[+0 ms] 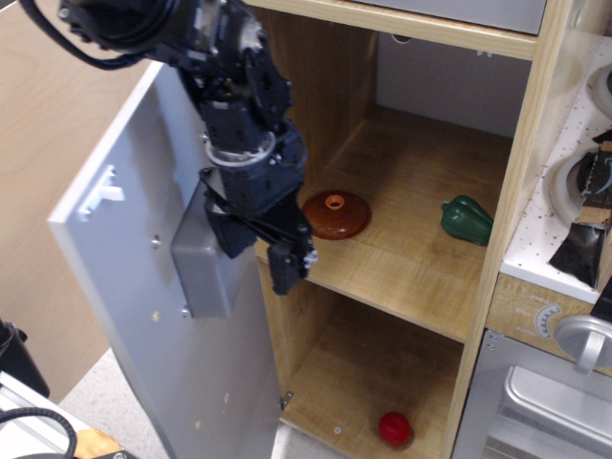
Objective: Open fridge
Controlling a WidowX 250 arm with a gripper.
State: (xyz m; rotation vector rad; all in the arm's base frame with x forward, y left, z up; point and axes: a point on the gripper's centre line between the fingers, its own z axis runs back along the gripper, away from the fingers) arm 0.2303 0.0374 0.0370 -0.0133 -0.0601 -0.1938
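Note:
The fridge (499,220) has a light wood frame, and its grey door (115,306) stands swung wide open to the left. Only the door's inner face shows, with the grey box (201,266) behind the dispenser recess. The handle is hidden on the far side. My black gripper (256,256) hangs in the doorway at the door's inner face, beside the grey box. Its fingers are apart and hold nothing. The wooden middle shelf (411,277) and the bottom compartment are in plain view.
A brown domed lid (336,213) and a green toy pepper (467,220) lie on the middle shelf. A red ball (394,428) sits on the fridge floor. The grey oven unit with its round dial (585,338) stands at the right. A plywood wall (57,134) is behind the door.

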